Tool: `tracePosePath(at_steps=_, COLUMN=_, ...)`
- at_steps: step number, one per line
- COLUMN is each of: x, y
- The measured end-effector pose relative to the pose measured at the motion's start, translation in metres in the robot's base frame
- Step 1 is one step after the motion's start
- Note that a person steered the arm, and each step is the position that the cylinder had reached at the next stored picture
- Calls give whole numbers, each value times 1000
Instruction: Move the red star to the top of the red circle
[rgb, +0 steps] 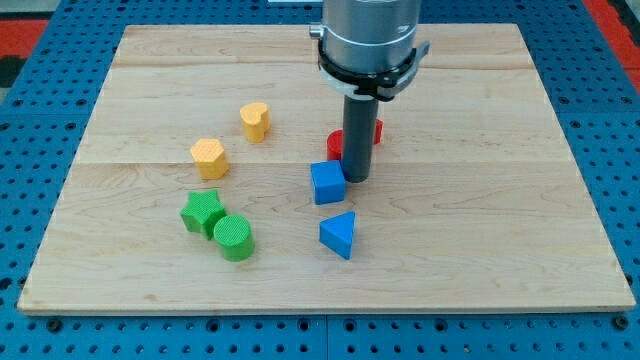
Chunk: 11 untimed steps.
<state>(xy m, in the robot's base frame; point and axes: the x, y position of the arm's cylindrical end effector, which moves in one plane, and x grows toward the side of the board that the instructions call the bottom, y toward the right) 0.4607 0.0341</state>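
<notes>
My tip (358, 179) touches the blue cube (327, 183); no writing visible.

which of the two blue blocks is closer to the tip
The blue cube, sitting right beside my tip on the view's left. The blue triangle-shaped block lies farther toward the view's bottom, clearly apart from the rod.

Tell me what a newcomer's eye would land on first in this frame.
The big grey arm housing drops in from the view's top, its dark rod ending at my tip, right beside the blue cube. Two red blocks peek out behind the rod, one at its left, one at its right; their shapes are hidden. Yellow and green blocks sit further left.
</notes>
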Motion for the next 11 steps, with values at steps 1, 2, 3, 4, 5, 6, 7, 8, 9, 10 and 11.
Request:
tracePosePath(at_steps=1, x=-13, y=16)
tracePosePath(at_steps=2, x=-31, y=37)
tracePosePath(at_steps=3, x=-46, y=32)
tracePosePath(at_steps=4, x=-63, y=10)
tracePosePath(at_steps=5, x=-86, y=-2)
tracePosePath(at_steps=6, x=-112, y=22)
tracePosePath(at_steps=7, x=-133, y=28)
tracePosePath(at_steps=8, x=-126, y=9)
tracePosePath(at_steps=9, x=-130, y=4)
tracePosePath(at_steps=10, x=-163, y=1)
tracePosePath(at_steps=11, x=-203, y=1)
